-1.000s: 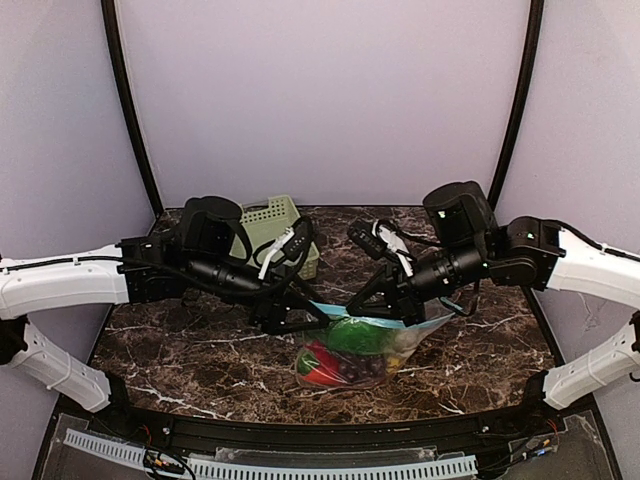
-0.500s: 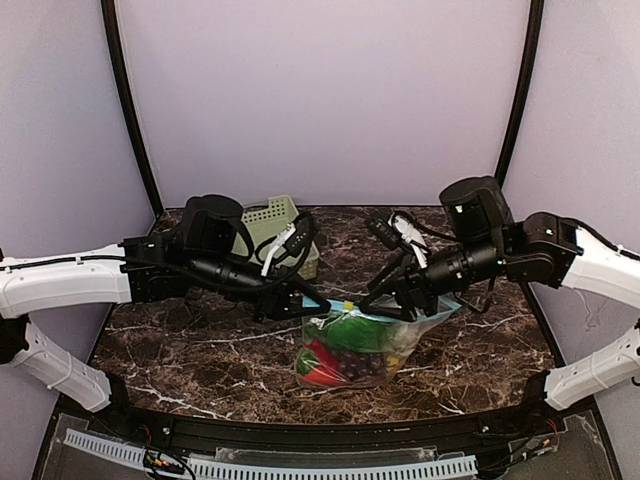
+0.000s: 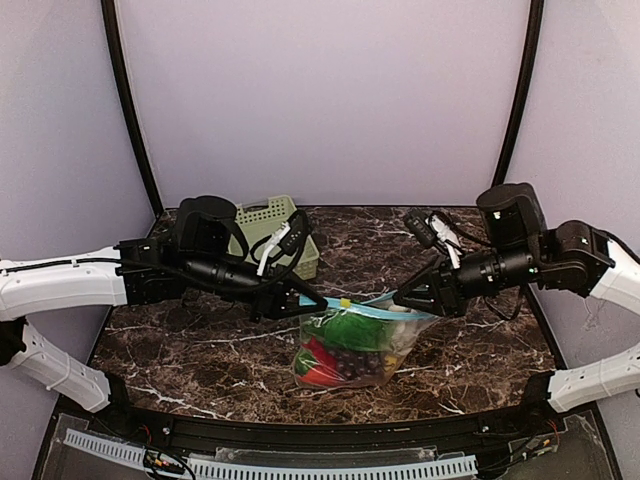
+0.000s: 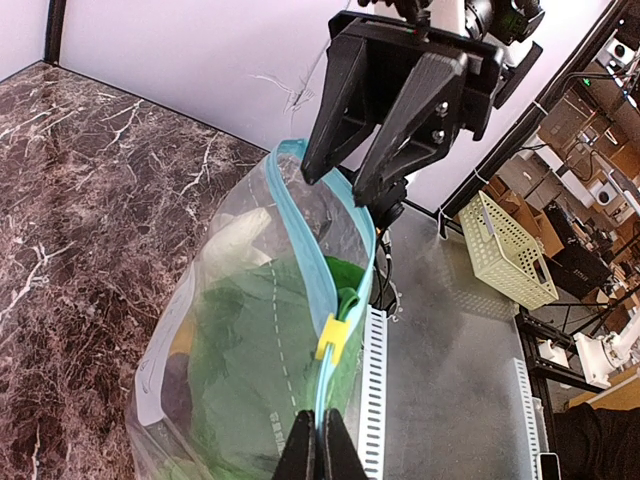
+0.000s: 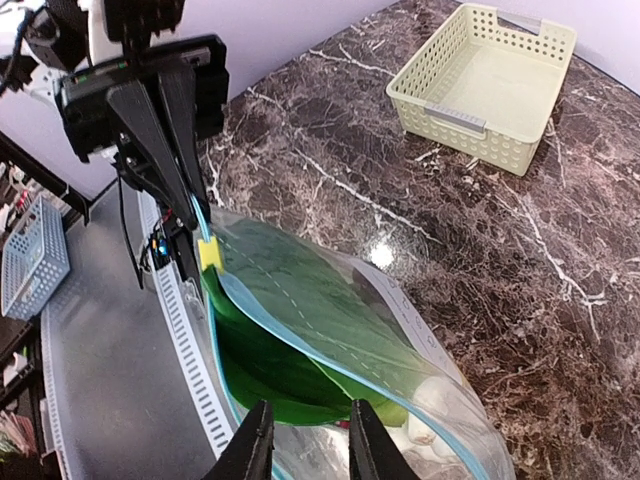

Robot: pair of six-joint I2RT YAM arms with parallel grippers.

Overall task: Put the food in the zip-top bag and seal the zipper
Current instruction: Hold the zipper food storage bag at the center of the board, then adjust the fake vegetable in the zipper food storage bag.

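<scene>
My two arms reach in low over the table [image 3: 180, 345] from both sides and meet above its middle, with the fingers pointing towards each other. My left claw [image 4: 320, 445] is closed flat on the zipper [image 4: 300, 230], at one end of this light blue strip. The small yellow slider [image 4: 333, 336] sits on the strip just beside my fingertips. My right claw [image 5: 303, 440] stands at the other end of the strip with its fingers apart, and the edge of the bag's mouth runs into the gap between them. I cannot tell if they touch the plastic. The pale green basket [image 3: 275, 225] stands behind my left arm at the far side of the table, apart from the bag. The zip-top bag [image 3: 385, 350] hangs between the two claws, its mouth up and its bottom on the marble. The food [image 3: 345, 350] is inside it: a green leafy piece [image 3: 350, 330] on top, a red chilli [image 3: 316, 368] and dark grapes [image 3: 352, 365] below. From the slider towards my right claw the two sides of the strip stand apart.
</scene>
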